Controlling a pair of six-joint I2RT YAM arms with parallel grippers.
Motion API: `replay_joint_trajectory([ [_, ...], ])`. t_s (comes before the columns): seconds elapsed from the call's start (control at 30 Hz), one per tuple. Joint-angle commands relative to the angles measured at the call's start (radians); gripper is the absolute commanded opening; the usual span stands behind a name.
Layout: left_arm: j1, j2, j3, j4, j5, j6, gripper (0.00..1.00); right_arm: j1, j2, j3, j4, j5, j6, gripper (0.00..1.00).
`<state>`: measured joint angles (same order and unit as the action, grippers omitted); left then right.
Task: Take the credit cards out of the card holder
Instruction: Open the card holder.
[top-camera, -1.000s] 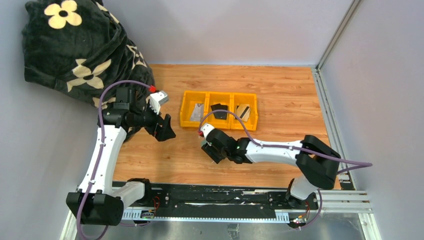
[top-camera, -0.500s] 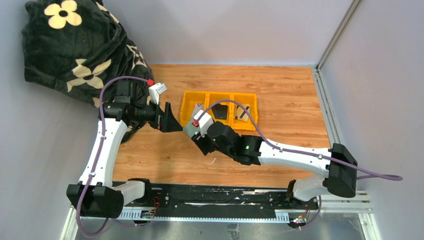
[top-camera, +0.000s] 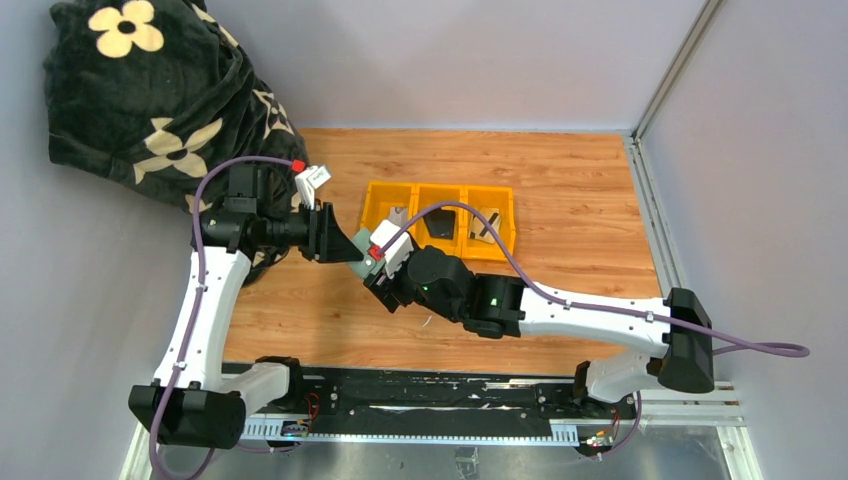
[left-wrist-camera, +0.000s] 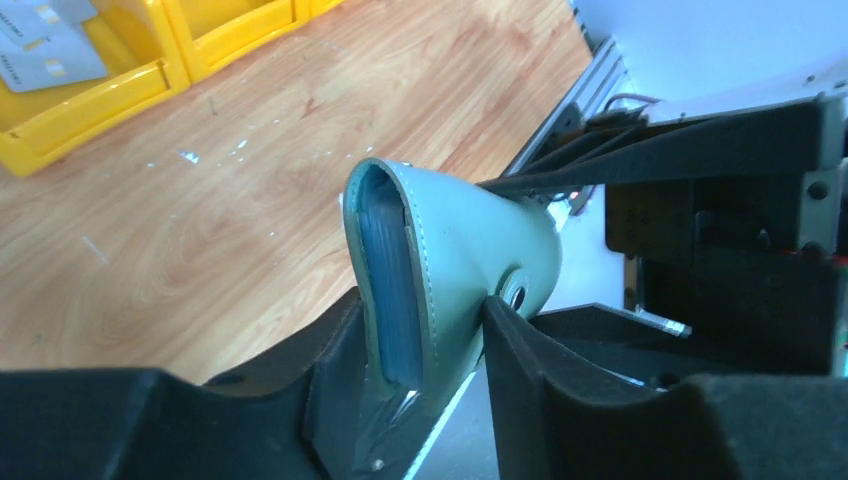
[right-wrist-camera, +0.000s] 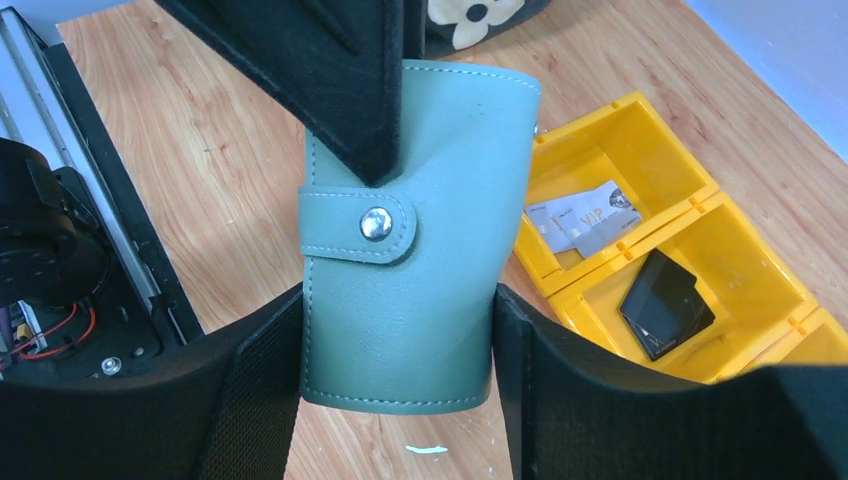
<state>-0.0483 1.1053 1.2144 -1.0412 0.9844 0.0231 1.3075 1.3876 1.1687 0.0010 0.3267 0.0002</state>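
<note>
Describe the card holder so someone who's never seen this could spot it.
Above the wooden table, just left of the yellow tray, the left pincer and right pincer grip a wallet. It alone is sage green, closed by a silver stud.

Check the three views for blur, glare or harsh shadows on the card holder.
Right wrist: the card holder is sharp and evenly lit, small glint on its snap; the right gripper's fingers are dark, little detail. Left wrist: holder sharp, top-right background washes out to white. Top external: soft even light, no glare, holder tiny in frame.
</note>
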Motion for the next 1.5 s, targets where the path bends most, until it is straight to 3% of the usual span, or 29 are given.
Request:
replay_joint_trajectory([
  [0.0,-0.005,-0.023,0.024,0.003,0.034,-0.017,0.33,0.021,-0.009,0.031,0.065,0.030,-0.019,0.69],
  [0.1,-0.005,-0.029,0.022,0.004,0.038,-0.017,0.16,0.021,-0.031,0.020,0.065,-0.002,0.007,0.77],
  [0.23,-0.005,-0.045,0.036,0.004,0.053,-0.004,0.08,-0.012,-0.088,0.019,0.007,-0.123,0.063,0.83],
  [0.37,-0.005,-0.060,0.062,0.004,0.030,0.005,0.08,-0.103,-0.195,-0.013,0.004,-0.233,0.193,0.83],
  [0.5,-0.005,-0.076,0.062,0.052,-0.054,-0.064,0.06,-0.148,-0.248,-0.034,0.035,-0.355,0.306,0.77],
  [0.87,-0.006,-0.234,-0.028,0.307,-0.228,-0.333,0.04,-0.150,-0.020,0.150,-0.096,-0.462,0.556,0.69],
  [1.23,-0.005,-0.241,-0.037,0.320,-0.175,-0.374,0.03,-0.231,-0.023,0.092,0.060,-0.526,0.703,0.69],
  [1.47,-0.006,-0.242,-0.041,0.320,-0.159,-0.379,0.03,-0.260,-0.007,0.103,0.071,-0.525,0.730,0.68],
])
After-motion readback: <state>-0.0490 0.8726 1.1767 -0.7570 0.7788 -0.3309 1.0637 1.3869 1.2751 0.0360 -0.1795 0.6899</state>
